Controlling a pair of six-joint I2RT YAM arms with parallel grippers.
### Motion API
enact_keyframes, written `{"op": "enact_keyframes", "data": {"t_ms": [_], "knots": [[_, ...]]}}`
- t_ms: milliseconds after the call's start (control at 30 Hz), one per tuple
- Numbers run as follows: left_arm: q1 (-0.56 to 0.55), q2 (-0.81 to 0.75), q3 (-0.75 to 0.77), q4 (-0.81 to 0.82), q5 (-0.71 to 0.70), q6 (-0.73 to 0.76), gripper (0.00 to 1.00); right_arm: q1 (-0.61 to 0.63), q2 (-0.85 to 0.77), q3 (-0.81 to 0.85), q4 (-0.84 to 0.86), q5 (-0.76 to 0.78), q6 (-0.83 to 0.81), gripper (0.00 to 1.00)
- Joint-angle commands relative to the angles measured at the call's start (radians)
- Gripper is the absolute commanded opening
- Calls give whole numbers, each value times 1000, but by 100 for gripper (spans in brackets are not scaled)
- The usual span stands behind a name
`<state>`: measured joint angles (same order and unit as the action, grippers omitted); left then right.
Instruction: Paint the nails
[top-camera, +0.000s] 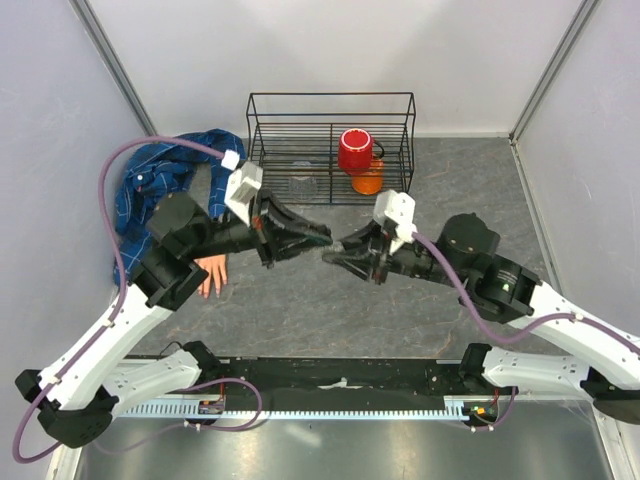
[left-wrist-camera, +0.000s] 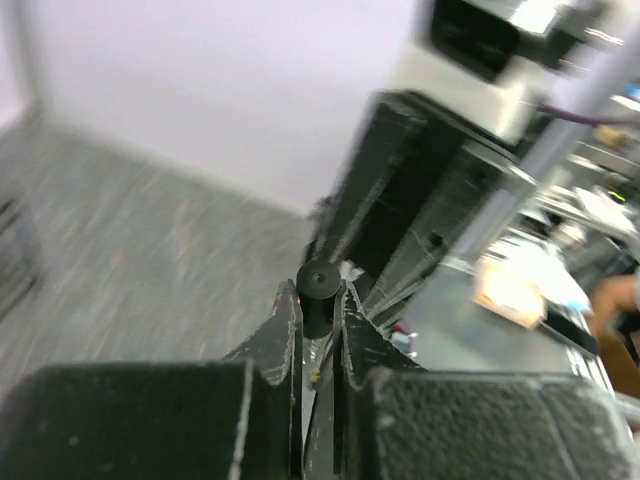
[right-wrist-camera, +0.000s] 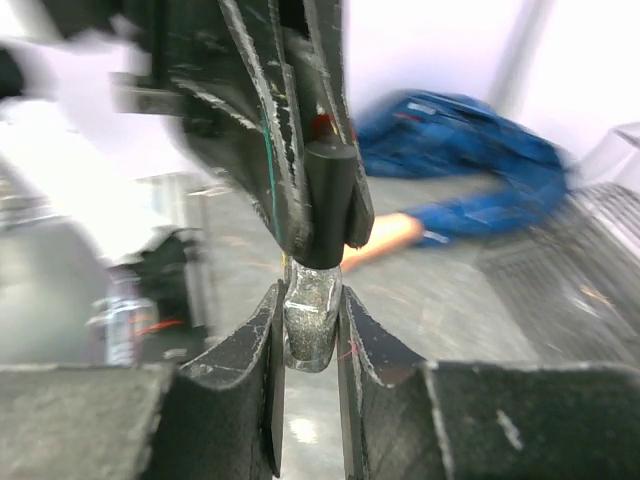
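1. The left gripper (top-camera: 322, 238) is clenched on the black cap (left-wrist-camera: 318, 287). The right gripper (right-wrist-camera: 312, 305) is clenched on the small glass bottle (right-wrist-camera: 312, 328) just under that cap. The two grippers meet tip to tip in the air, clear of the table (top-camera: 300, 320).
2. The step in hand looks like twisting the cap off the bottle.
3. To do it well, turn only the left wrist, about the cap's own axis. Keep the right grip fixed so the glass does not spin with it.
4. Once the thread frees, draw the grippers straight apart so anything under the cap clears the neck cleanly. The bottle's tilt cannot be told, so keep its neck no lower than its base.
5. The hand (top-camera: 212, 272) lies on the table behind and outboard of the left gripper, partly under that arm and well apart from both tips. Its nails are too small to make out, and they wait there for the paint.
6. The blue sleeve (top-camera: 160, 180) is bunched beyond the hand.
7. The table is flat, grey and mottled. Ahead of both grippers stands a wire rack (top-camera: 330, 95) holding a red cup (top-camera: 355, 150). Pale walls close in on three sides.
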<state>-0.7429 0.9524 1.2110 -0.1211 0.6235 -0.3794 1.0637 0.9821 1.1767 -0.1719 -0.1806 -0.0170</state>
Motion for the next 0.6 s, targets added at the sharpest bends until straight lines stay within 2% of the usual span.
{"op": "enact_keyframes", "data": {"t_ms": [0, 67, 100, 200, 267, 300, 400, 433, 533, 567], "knots": [[-7, -7, -149, 524, 471, -175, 2, 21, -25, -44, 257, -538, 139, 0], [-7, 18, -156, 616, 525, -222, 2, 19, -19, -48, 298, -560, 175, 0], [-7, 28, -143, 609, 528, -231, 2, 21, -19, -57, 304, -559, 187, 0], [-7, 49, -91, 492, 493, -185, 2, 21, -36, -74, 310, -513, 187, 0], [-6, 42, -45, 392, 391, -138, 4, 16, -42, -75, 298, -465, 180, 0], [-4, 26, -27, 257, 345, -75, 27, 13, -42, -72, 289, -445, 175, 0], [-6, -16, 34, 61, 138, 0, 60, 12, -31, -52, 220, -321, 128, 0], [-6, -33, 48, 26, 20, 7, 63, 12, -17, -43, 177, -236, 96, 0], [-6, -79, 68, -72, -149, 7, 66, 12, 18, 1, 88, -93, 65, 0], [-6, -89, 70, -87, -238, 4, 66, 12, 26, 21, 77, -1, 48, 0]]}}
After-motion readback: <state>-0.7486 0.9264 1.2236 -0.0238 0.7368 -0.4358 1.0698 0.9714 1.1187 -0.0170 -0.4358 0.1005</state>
